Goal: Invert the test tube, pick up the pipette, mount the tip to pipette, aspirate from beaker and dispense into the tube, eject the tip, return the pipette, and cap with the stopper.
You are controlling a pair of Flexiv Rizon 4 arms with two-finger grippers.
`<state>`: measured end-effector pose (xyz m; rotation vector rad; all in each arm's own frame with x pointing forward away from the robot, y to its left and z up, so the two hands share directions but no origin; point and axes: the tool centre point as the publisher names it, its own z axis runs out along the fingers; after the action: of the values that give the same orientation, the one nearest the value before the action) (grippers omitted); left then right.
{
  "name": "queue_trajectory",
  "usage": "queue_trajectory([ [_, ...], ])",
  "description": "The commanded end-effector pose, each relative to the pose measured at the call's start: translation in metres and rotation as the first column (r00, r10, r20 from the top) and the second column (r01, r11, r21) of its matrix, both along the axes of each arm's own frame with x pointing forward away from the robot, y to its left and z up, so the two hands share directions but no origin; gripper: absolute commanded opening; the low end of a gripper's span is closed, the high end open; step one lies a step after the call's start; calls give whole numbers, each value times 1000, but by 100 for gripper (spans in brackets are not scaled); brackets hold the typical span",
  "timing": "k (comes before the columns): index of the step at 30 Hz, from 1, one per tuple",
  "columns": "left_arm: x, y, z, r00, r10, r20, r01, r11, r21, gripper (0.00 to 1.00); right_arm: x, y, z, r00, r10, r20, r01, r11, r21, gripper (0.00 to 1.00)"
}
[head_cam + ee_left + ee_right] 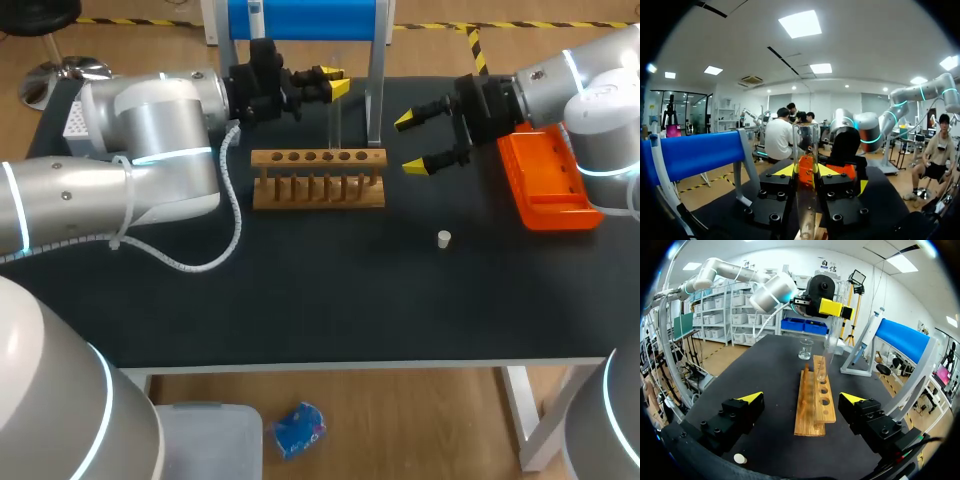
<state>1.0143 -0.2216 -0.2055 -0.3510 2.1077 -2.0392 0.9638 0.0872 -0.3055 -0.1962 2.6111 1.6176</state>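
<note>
Clear glass test tube [335, 120] stands upright over the wooden rack [318, 178] with its row of round holes. Your left gripper [336, 82] holds the tube, its yellow-tipped fingers [785, 170] closed on the glass from both sides. The tube's lower end reaches one of the holes near the rack's middle. You cannot tell whether it sits inside.

Your right gripper [410, 143] hangs just right of the rack, fingers spread wide with nothing between them. From its wrist view they frame the rack lengthwise.

Around the rack you have:
- a small white stopper [444, 238] lying in front of it and to the right, apart from everything else
- an orange plastic tray [550, 180] well to its right, partly under your right arm
- a blue-barred metal stand [305, 20] behind it, one leg just beside the tube, with the white pipette [874, 325] leaning on it
- a small clear glass beaker [806, 349] beyond its left end, near your left arm

All of this rests on the black table [300, 300].
</note>
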Motion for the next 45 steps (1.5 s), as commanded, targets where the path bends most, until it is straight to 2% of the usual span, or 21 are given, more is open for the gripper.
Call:
queue_trajectory([
  [1, 5, -3, -7, 1000, -3, -1, 3, 1000, -3, 0, -1, 0, 1, 1000, -1, 1, 1, 1000, -3, 100],
  [10, 7, 2, -15, 1000, 18, -6, -18, 1000, -4, 0, -1, 0, 1, 1000, -1, 1, 1, 1000, -3, 100],
  [20, 9, 7, -9, 1000, 20, 9, -20, 1000, 3, 0, -1, 0, 1, 1000, -1, 1, 1, 1000, -3, 100],
  [29, 8, 6, -25, 999, 32, -2, -32, 999, 2, 0, -1, 0, 1, 1000, -1, 1, 1, 1000, -3, 100],
  [45, 6, 8, -38, 998, 59, 31, -58, 998, -41, 0, -1, 0, 1, 1000, -1, 1, 1, 1000, -3, 100],
])
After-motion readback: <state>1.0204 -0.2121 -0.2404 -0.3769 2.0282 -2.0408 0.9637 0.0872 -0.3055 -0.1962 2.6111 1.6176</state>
